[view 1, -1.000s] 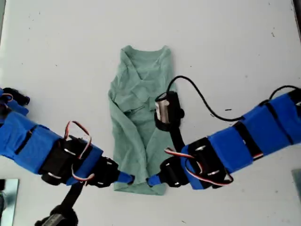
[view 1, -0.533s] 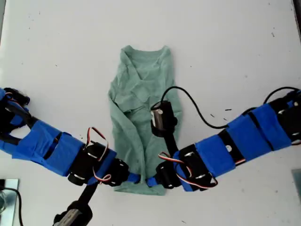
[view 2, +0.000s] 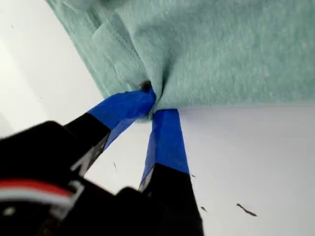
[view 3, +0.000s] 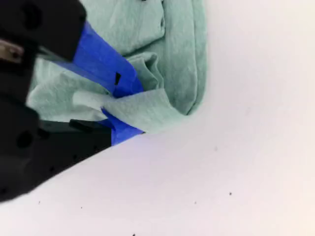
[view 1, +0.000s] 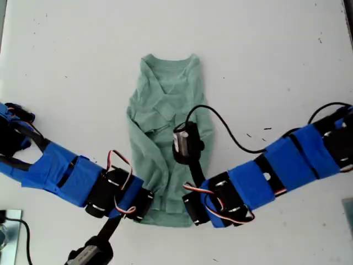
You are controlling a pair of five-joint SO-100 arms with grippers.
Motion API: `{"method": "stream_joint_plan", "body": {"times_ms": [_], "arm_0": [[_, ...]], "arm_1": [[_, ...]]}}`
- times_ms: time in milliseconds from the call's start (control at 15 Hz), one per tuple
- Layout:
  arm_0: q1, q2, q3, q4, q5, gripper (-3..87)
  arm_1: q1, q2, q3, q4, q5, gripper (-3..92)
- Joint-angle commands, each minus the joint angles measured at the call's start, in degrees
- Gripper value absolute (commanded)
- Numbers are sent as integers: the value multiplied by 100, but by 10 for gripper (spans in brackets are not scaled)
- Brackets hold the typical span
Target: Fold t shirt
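Note:
The pale green t shirt (view 1: 165, 99) lies on the white table (view 1: 276, 55), neck at the far end, sleeves folded in to a narrow strip. My first gripper (view 1: 149, 205) comes in from the exterior view's left and is shut on the near hem beside that view's left corner. The first wrist view shows its blue fingers (view 2: 167, 137) pinching a pucker of cloth (view 2: 221, 49). My second gripper (view 1: 190, 212), from the exterior view's right, is shut on the other hem corner. There its blue fingers (view 3: 106, 61) clamp a flap of the shirt (view 3: 177, 49).
The second arm's wrist camera (view 1: 185, 141) and its black cable (view 1: 231, 124) hang over the middle of the shirt. The first arm's camera (view 1: 88, 254) sits off the cloth at the near edge. A metal piece (view 1: 8, 226) shows in the exterior view's lower left corner.
Both arms have come down and closed their grippers on the near hem, which has stayed in place. The blue fingertips that showed at the hem are now hidden under the grippers' black bodies.

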State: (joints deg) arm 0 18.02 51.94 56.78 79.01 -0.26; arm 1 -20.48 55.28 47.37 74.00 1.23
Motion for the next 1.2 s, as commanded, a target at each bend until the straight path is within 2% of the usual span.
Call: {"method": "stream_joint_plan", "body": {"times_ms": [0, 267, 400, 533, 733, 933, 1133], "arm_0": [[141, 272, -211, 9, -44, -2], [853, 1521, -193, -88, -26, -2], [1011, 1600, -193, -501, -35, -2], [879, 1811, -185, -615, 79, -2], [35, 2479, -18, -246, 756, -2], [-1327, 2900, 413, 9, 1512, -2], [-2285, 2839, 475, 62, 1969, -2]], "arm_1": [[-193, 606, 281, 132, -123, -7], [-782, 2171, 747, 299, -185, -6], [-782, 2153, 773, 70, -290, -6], [-580, 2268, 773, 35, -527, -6], [290, 3322, 1459, 255, -1336, -6], [1881, 4025, 1925, 457, -2610, -6], [2979, 3973, 2013, 62, -3428, -6]]}}
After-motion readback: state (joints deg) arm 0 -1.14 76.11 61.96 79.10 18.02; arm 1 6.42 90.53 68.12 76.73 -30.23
